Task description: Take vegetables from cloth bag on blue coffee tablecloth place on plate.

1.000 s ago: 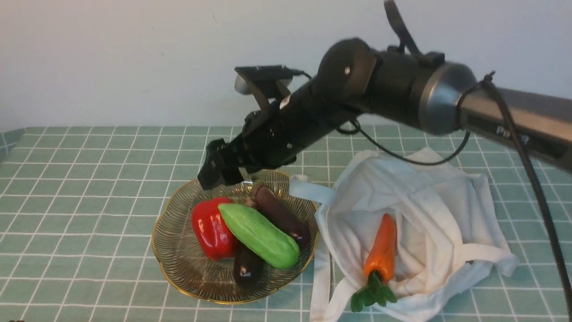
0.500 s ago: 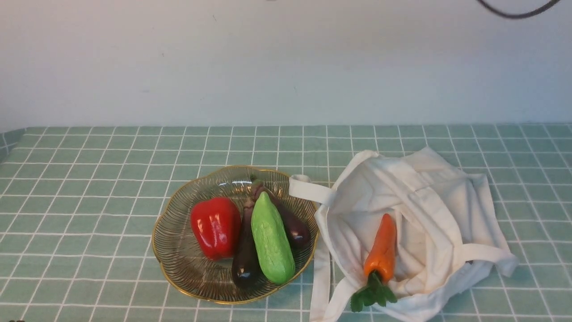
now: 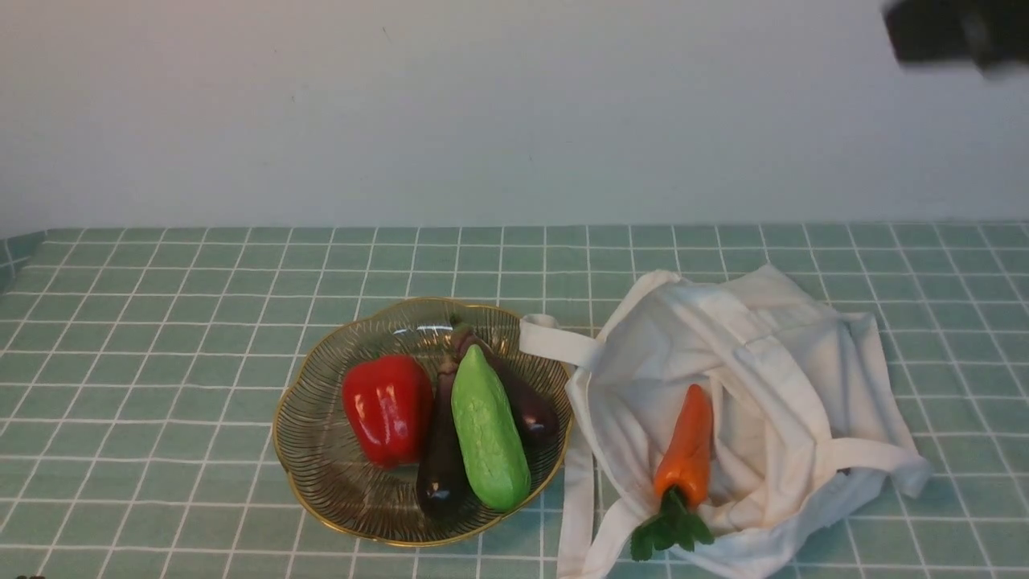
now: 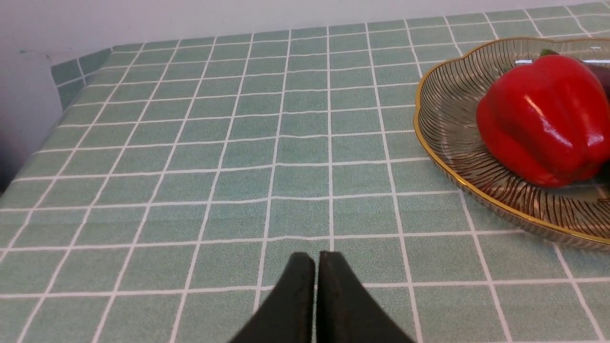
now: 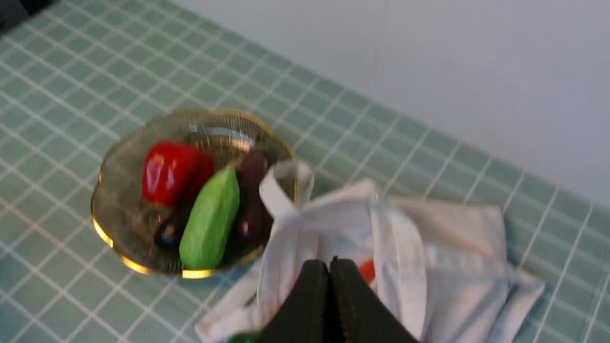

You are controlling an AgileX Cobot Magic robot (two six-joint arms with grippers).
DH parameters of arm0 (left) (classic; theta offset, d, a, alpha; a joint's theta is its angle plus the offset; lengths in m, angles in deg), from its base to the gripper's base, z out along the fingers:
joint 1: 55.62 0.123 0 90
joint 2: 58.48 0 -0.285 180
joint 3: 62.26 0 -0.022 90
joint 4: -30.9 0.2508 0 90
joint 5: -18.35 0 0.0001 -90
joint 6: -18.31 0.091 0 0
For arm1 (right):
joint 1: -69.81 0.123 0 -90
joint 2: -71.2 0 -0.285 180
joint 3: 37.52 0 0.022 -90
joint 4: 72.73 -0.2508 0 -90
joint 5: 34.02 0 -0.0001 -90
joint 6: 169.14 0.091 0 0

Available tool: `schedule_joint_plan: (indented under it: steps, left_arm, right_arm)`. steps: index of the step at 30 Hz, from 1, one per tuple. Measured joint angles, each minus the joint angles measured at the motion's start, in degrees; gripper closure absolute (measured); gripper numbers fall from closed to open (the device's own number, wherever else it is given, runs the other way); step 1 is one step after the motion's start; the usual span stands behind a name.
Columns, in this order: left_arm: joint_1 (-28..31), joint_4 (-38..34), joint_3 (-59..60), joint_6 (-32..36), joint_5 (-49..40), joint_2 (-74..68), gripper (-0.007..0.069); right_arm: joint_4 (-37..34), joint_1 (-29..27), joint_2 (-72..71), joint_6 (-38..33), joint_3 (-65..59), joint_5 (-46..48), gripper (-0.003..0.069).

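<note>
Teal gridded cloth (image 3: pixel 161 362), carrot (image 3: pixel 686 446) on tote bag (image 3: pixel 772 402), no lettering visible

A pale teal-green cloth (image 3: pixel 177 338) printed with a white grid carries everything — on it sits the ribbed glass plate (image 3: pixel 321 482), gold-rimmed; just right of the plate lies the off-white cloth bag (image 3: pixel 772 346), rumpled — one strap (image 3: pixel 559 344) reaching the plate's edge.

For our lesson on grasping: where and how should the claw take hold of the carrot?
Probably grip the carrot around its thick middle from above, jaws across its width: it lies lengthwise in the bag's open mouth, its upper side exposed.
</note>
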Motion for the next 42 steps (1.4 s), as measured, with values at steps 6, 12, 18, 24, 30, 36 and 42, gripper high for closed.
schedule_joint_plan:
  steps: [6,12,18,24,30,36,42]
  left_arm:
    - [0.00,0.00,0.00,0.00,0.00,0.00,0.0629]
    - [0.00,0.00,0.00,0.00,0.00,0.00,0.0629]
    - [0.00,0.00,0.00,0.00,0.00,0.00,0.0629]
    - [0.00,0.00,0.00,0.00,0.00,0.00,0.0629]
    - [0.00,0.00,0.00,0.00,0.00,0.00,0.0629]
    - [0.00,0.00,0.00,0.00,0.00,0.00,0.0629]
    - [0.00,0.00,0.00,0.00,0.00,0.00,0.0629]
  right_arm:
    - [-0.01,0.00,-19.30,4.57,-30.16,-21.33,0.0673]
    - [0.40,0.00,-29.16,5.38,-52.45,-47.64,0.0676]
    - [0.54,0.00,-29.99,4.87,-59.14,-55.05,0.0675]
    - [0.54,0.00,-29.99,4.62,-62.71,-54.31,0.0675]
    - [0.59,0.00,-29.99,4.62,-63.23,-52.71,0.0675]
    - [0.59,-0.13,-31.12,4.60,-63.23,-52.71,0.0675]
    - [0.07,-8.21,-35.64,1.95,-65.39,-53.54,0.0675]
